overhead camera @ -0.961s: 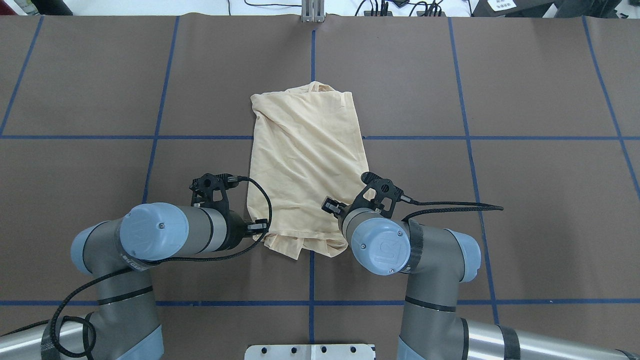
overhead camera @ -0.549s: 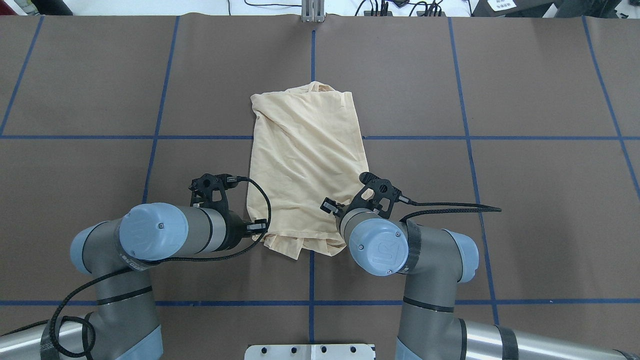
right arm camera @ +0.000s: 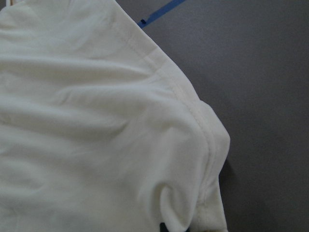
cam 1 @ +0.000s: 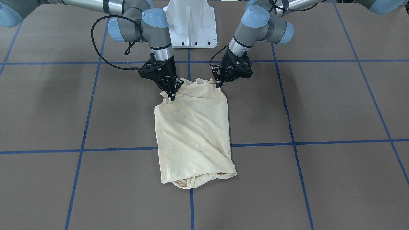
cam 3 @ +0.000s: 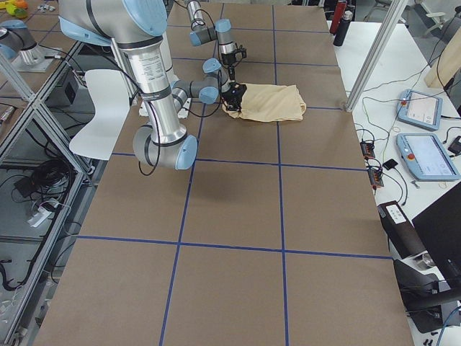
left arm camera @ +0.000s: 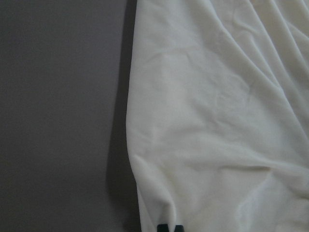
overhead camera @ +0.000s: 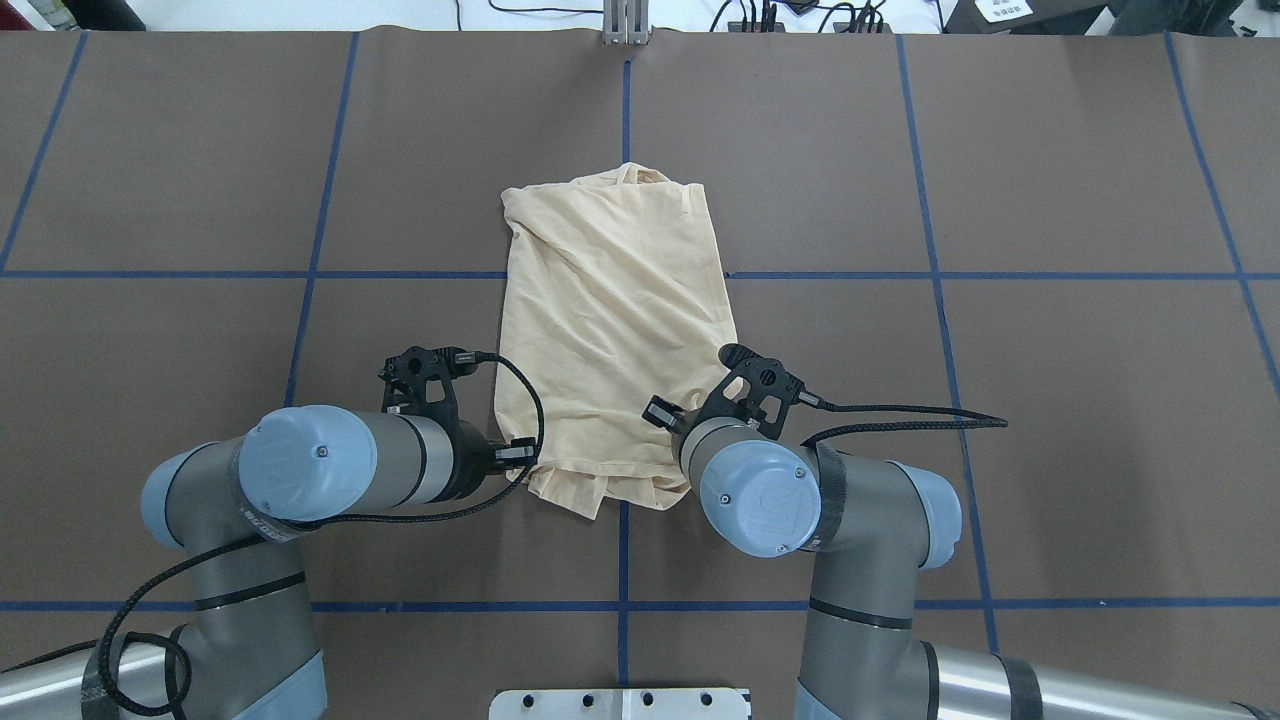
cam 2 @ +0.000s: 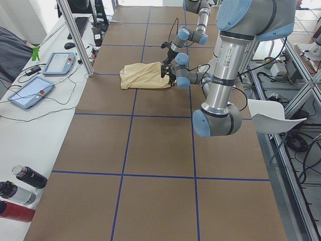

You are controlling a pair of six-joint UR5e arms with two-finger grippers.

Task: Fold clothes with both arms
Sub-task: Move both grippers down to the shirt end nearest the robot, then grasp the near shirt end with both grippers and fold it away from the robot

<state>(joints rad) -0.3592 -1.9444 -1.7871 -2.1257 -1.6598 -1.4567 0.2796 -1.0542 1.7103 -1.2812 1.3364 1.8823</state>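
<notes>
The clothes are one cream shirt (cam 1: pixel 193 134), folded into a long narrow strip on the brown table (cam 1: pixel 319 105) and lying lengthwise away from me (overhead camera: pixel 615 310). No print shows. In the front-facing view my left gripper (cam 1: pixel 220 84) points down, shut on the shirt's near corner at that view's right. My right gripper (cam 1: pixel 171 95) is shut on the other near corner, where the cloth bunches up. The left wrist view shows pale cloth (left arm camera: pixel 207 121) and dark fingertips (left arm camera: pixel 169 227) close together at the bottom edge. Wrinkled hem fills the right wrist view (right arm camera: pixel 96 121).
Blue tape lines (overhead camera: pixel 625 560) divide the table into squares. The white pedestal base (cam 1: pixel 191 22) stands between the arms. A side bench holds tablets (cam 2: pixel 30 93) and bottles (cam 2: pixel 20 193).
My right gripper has just closed on a near corner of the shirt. The left arm has not visibly moved.
</notes>
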